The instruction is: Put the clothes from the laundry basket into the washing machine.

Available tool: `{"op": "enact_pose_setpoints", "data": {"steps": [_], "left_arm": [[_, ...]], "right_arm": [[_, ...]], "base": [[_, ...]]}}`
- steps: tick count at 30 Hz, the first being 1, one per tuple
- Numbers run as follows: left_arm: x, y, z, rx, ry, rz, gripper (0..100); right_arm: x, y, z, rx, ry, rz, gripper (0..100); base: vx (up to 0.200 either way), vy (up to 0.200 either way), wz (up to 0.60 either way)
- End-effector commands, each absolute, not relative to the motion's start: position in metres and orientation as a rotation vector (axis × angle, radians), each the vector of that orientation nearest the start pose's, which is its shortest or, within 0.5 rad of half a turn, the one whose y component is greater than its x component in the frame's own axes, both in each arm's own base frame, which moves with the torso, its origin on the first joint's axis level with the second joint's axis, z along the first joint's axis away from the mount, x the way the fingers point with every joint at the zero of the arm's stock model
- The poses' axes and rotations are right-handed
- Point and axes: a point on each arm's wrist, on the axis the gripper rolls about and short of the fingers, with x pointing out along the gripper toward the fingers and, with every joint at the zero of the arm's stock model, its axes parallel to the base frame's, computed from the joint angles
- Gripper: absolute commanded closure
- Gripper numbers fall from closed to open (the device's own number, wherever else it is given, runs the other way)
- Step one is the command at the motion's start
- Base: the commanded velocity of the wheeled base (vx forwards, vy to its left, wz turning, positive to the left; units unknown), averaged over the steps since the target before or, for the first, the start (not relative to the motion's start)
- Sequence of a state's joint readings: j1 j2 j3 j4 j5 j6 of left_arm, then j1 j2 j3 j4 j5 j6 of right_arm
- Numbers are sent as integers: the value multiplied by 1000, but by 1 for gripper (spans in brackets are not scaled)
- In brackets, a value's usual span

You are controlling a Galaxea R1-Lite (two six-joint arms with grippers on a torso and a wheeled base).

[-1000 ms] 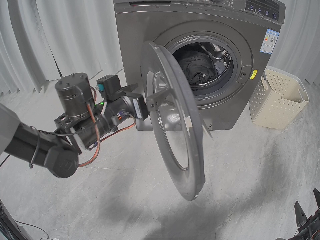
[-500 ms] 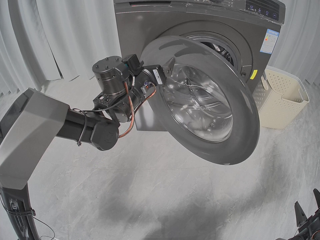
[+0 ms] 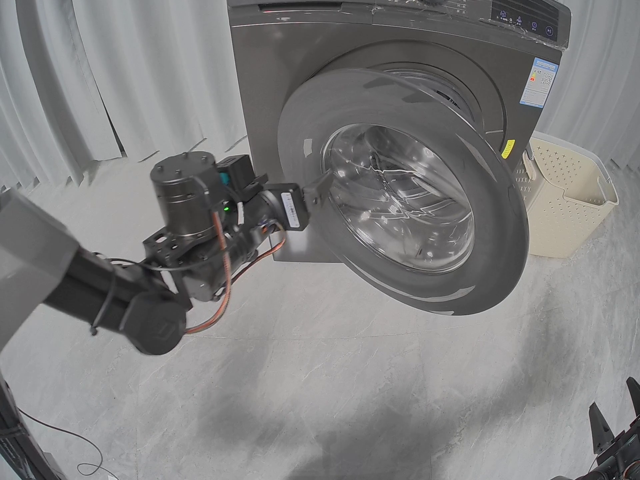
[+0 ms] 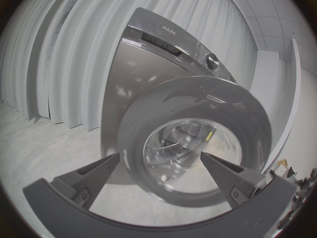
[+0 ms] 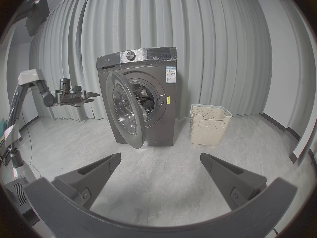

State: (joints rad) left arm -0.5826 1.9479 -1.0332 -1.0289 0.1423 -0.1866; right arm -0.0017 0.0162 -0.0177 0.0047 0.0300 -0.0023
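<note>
So, near to far: right gripper (image 5: 160, 156) hangs low over the floor (image 5: 171, 189) on the robot's right. Its fingers are spread wide and hold nothing, well apart from the machine.

Next, left gripper (image 4: 158, 155) is out front at door height, also spread and holding nothing. The door (image 3: 407, 195) sits straight ahead of it, and the tips are just beside the hinge-side rim of the outer face. Contact or a small gap: can't tell.

The door stands upright, roughly half swung. It is hinged on the left of the washing machine (image 3: 287, 55), with the free edge out to the right and toward the robot. From the head view it covers most of the drum (image 5: 147, 98). The right wrist view looks in past the free edge at a dark mass inside, probably the clothes, too small to be sure.

Then the laundry basket (image 3: 567, 201), on the floor just beside the machine's right side, near the curtain (image 3: 133, 55). The inner wall that shows is bare plastic.

My read:
- **Step:** loading looks done; what's left is closing the door.
- **Arm:** the left arm is nearer by far.
- **Push:** away from the robot, into the machine front.
- **Catch:** the gripper sits near the hinge, so leverage is poor. Better contact is further right, toward the free edge.
- **Risk:** the door stops short of the latch.
</note>
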Motion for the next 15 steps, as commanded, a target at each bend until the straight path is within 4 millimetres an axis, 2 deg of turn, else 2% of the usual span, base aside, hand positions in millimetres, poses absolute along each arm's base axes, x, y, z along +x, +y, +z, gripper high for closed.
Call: {"op": "enact_pose_setpoints", "data": {"steps": [1,2,3,5,8,9,10,11,13,15], "left_arm": [[87,-55,182,-106,-56,-460,0],[85,-53,181,-105,-57,-458,0],[59,-34,168,-82,-63,-436,0],[39,-17,151,-48,-49,-354,0],[13,-2,125,-37,-28,-261,0],[13,-2,125,-37,-28,-261,0],[-2,3,110,-33,-13,-215,0],[-6,4,104,-31,-5,-181,0],[-12,5,95,-30,-1,-138,0],[-14,4,87,-29,0,-115,0]], "right_arm": [[-22,1,76,-3,18,28,0],[-22,1,76,-3,18,26,0],[-22,1,75,-6,12,26,0],[-22,1,75,-3,12,31,0],[-23,1,81,4,-23,37,0],[-23,1,81,4,-23,37,0],[-31,1,110,6,-156,62,0],[-36,2,125,4,-208,78,0],[-32,2,143,0,-182,116,0],[-16,4,151,5,-76,164,0]], "base": [[0,0,0],[0,0,0],[0,0,0],[0,0,0],[0,0,0],[0,0,0],[0,0,0],[0,0,0],[0,0,0],[0,0,0]]}}
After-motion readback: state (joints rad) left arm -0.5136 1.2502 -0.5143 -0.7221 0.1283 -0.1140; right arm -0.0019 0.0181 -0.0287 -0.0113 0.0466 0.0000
